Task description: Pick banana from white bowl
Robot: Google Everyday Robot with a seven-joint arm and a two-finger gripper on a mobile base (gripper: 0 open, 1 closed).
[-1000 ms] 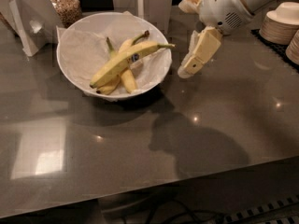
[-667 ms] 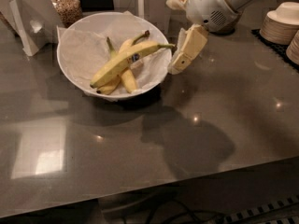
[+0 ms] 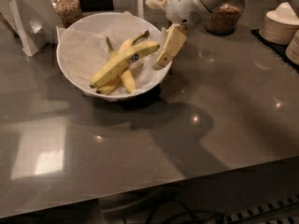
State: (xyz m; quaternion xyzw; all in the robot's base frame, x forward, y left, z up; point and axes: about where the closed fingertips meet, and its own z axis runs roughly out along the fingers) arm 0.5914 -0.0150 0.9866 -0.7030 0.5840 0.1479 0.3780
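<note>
The white bowl (image 3: 77,50) holds the banana (image 3: 122,62) on top of shorter bananas (image 3: 127,79). Our gripper (image 3: 167,50) hangs at the bowl's right rim. It is spread apart.

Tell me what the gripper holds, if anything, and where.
Nothing visibly held: the gripper is at the white bowl's right rim, beside the banana's end; the banana lies inside.

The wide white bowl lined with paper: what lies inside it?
Crinkled white paper lines the white bowl. On it lies a long greenish-yellow banana with a blue sticker, across shorter yellow bananas that it partly hides. The gripper hangs at the bowl's right rim.
</note>
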